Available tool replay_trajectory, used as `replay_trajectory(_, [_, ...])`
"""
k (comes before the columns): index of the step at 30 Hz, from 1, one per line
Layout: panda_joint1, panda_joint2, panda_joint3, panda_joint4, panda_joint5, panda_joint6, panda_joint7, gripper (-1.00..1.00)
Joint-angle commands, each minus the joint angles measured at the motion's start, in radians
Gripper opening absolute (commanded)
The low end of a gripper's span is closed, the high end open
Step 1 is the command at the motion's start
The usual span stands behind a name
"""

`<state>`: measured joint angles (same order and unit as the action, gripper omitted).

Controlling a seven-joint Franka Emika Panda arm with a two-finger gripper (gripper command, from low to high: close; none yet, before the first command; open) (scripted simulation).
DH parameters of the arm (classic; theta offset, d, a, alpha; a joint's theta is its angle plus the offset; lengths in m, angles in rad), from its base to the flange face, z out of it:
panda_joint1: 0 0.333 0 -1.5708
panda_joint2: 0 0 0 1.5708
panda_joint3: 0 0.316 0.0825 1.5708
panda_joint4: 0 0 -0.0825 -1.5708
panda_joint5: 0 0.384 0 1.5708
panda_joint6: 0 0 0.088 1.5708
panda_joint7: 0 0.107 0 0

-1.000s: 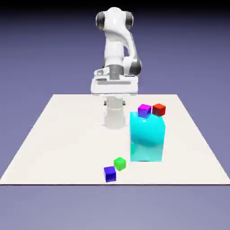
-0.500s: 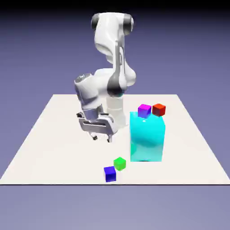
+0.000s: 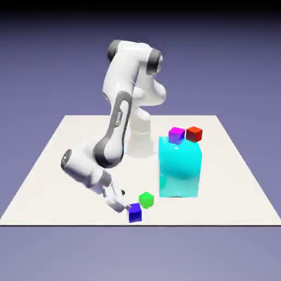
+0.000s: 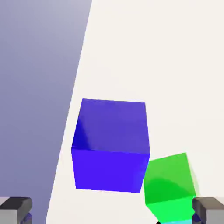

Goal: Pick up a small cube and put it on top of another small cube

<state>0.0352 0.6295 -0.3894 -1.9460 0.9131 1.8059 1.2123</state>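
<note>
The hand [image 4: 112, 210] is spread wide, nothing between its fingers, and leans in over the table [image 3: 77, 200] from the exterior view's left. The blue cube [image 4: 111, 146] is just beside it, ahead of the gap between the fingertips in the hand view and about in the middle. In the exterior view one fingertip comes right up to the cube's upper left corner; whether they touch I cannot tell.

The green cube [image 4: 169, 183] is close by the blue one, on the side toward the hand view's right fingertip, and turned at an angle to it. That fingertip overlaps its corner in the hand view, so it crowds that side of the hand.

Farther from the hand, toward the exterior view's right, stands the tall cyan block [image 3: 180, 170]. The magenta cube [image 3: 176, 135] and the red cube [image 3: 194, 134] show at its top, well apart from the hand.

The blue cube sits flat, sides about equal, with no longer axis. Its near upper edge runs almost straight across from fingertip to fingertip, dipping slightly rightward in the hand view.
</note>
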Motion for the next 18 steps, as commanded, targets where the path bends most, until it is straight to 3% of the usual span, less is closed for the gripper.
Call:
replay_trajectory(1, [0.012, 0.036, 0.024, -0.012, 0.037, 0.043, -0.022, 0.00])
replay_trajectory(3, [0.026, 0.081, 0.054, -0.027, 0.084, 0.099, -0.051, 0.00])
replay_trajectory(4, [0.026, 0.081, 0.054, -0.027, 0.084, 0.099, -0.051, -1.00])
replay_trajectory(8, [-0.005, -0.026, 0.025, -0.007, -0.021, -0.019, -0.004, -1.00])
replay_trajectory(18, [-0.070, -0.388, 0.379, -0.102, -0.317, -0.285, -0.059, -1.00])
